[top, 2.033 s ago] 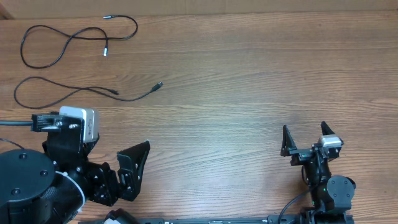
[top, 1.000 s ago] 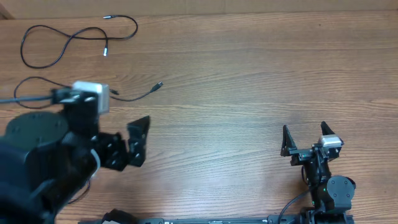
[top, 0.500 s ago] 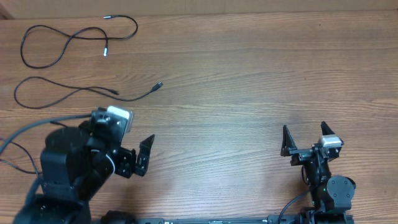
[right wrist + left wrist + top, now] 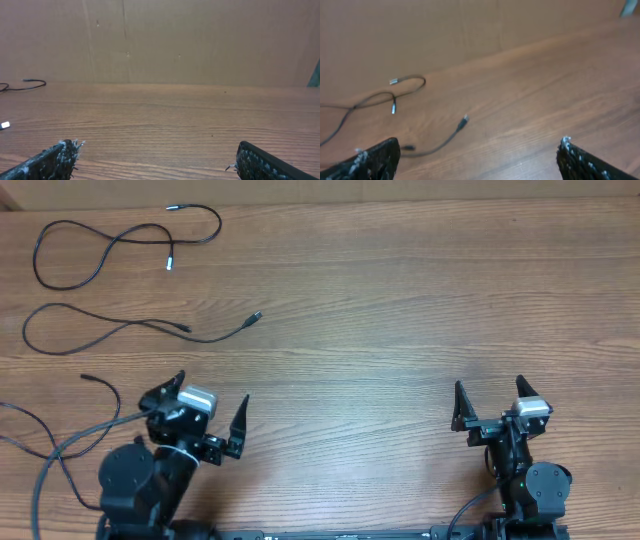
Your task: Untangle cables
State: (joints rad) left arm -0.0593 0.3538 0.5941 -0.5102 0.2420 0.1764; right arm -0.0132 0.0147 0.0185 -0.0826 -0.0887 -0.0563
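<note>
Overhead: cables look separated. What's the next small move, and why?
Likely just finishing the left arm's move back to rest: I'd leave the right arm parked. The upper cable and lower cable lie apart at the far left as separate strands, neither crossing the other. The left gripper and right gripper are open and empty near the front edge. The upper cable does loop over itself, which seems harmless.

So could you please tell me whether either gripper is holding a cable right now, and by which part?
Nothing is held. The left gripper and the right gripper are both open and empty, and the cables lie apart from both.
</note>
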